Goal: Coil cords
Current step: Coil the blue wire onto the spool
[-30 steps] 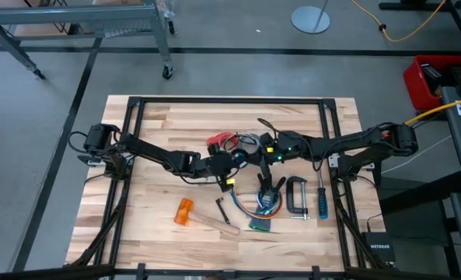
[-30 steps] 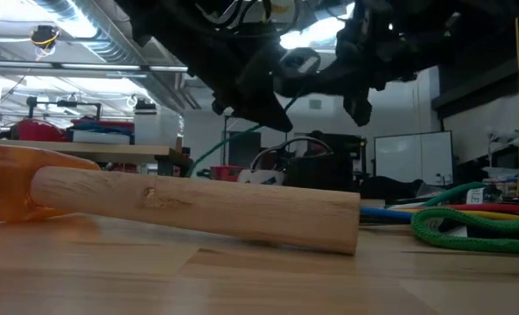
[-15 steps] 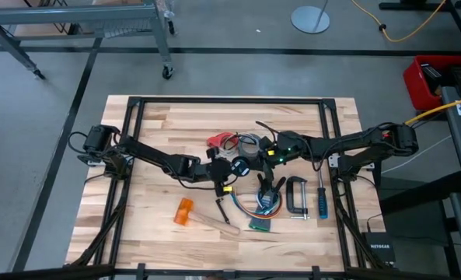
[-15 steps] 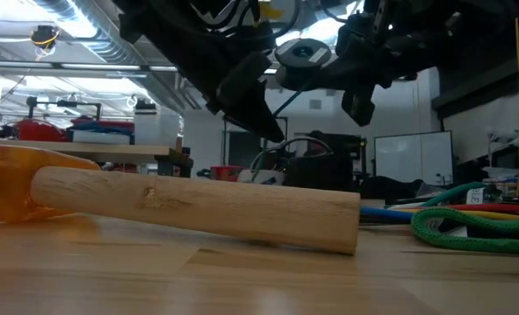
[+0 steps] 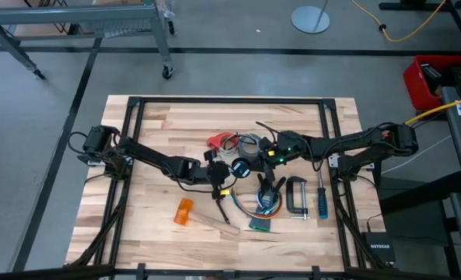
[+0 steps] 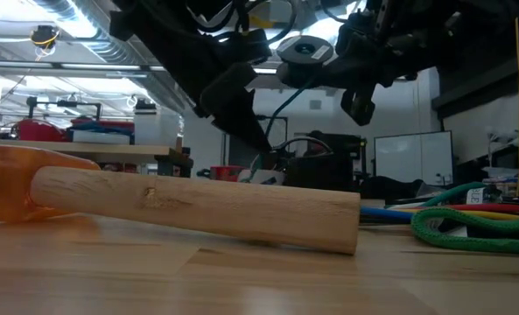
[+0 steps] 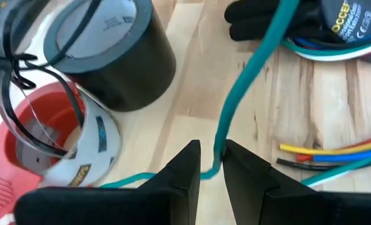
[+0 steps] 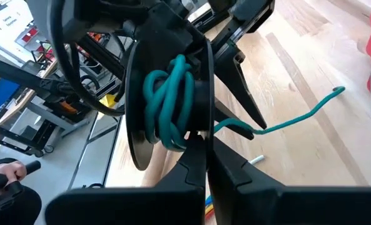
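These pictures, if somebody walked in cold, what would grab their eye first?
Probably the two grippers meeting over the middle of the table: the right gripper holds up a black spool wound with teal cord, and the left gripper has its fingers parted around that cord's loose length. Next, the orange-headed mallet lying near the table's front edge, its wooden handle filling the low view.

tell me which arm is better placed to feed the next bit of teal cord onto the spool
Left. The left gripper already has the teal cord between its fingers beside the black spool, which the right gripper grips, its hands full holding it off the table.
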Tool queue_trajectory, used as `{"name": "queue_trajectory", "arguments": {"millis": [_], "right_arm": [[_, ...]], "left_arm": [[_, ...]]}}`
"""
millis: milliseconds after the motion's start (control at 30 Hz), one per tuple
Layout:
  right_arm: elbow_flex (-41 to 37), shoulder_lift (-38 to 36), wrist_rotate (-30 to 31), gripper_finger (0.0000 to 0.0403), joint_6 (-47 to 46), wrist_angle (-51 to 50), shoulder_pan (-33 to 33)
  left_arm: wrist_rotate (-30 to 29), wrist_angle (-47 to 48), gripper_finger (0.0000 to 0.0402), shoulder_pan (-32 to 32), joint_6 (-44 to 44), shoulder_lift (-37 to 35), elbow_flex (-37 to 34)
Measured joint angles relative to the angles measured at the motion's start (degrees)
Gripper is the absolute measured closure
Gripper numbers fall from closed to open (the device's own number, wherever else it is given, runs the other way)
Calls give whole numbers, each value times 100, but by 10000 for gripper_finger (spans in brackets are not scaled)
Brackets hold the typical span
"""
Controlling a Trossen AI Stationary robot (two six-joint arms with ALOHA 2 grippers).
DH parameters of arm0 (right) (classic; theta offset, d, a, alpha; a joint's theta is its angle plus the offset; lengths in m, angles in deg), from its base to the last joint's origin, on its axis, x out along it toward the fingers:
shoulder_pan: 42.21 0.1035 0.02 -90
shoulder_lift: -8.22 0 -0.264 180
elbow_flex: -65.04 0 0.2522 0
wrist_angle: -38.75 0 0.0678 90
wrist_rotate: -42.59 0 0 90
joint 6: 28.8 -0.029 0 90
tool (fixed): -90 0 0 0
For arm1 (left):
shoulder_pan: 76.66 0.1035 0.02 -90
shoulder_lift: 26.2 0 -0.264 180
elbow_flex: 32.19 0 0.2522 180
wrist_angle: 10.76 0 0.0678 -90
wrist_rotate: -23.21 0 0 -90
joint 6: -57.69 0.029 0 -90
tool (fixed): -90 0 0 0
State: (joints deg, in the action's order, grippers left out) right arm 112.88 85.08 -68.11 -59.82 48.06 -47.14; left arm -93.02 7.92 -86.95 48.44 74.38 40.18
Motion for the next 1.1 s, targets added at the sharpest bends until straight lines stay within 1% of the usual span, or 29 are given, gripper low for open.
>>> {"name": "queue_trajectory", "arguments": {"millis": [167,400,533,667,833,933,1000,1100], "right_arm": [[2,-77,-90,398,0,26,0],[2,-234,-121,398,0,94,2],[2,-240,-121,398,1,94,2],[2,-242,-119,398,2,92,2],[2,-242,-117,398,27,90,2],[2,-242,-105,398,161,90,2],[2,-242,-37,398,177,92,2],[2,-242,129,398,331,129,2]], "left_arm": [[6,233,345,-26,-111,0,0],[3,127,375,-23,-147,0,-7],[33,182,373,-25,-225,0,-7],[43,216,345,-31,-298,0,-9],[51,10,286,-74,-693,0,-11],[51,-314,256,-137,-682,0,-11],[49,-573,245,-202,-511,0,-11],[51,-920,240,-307,-269,0,-11]]}}
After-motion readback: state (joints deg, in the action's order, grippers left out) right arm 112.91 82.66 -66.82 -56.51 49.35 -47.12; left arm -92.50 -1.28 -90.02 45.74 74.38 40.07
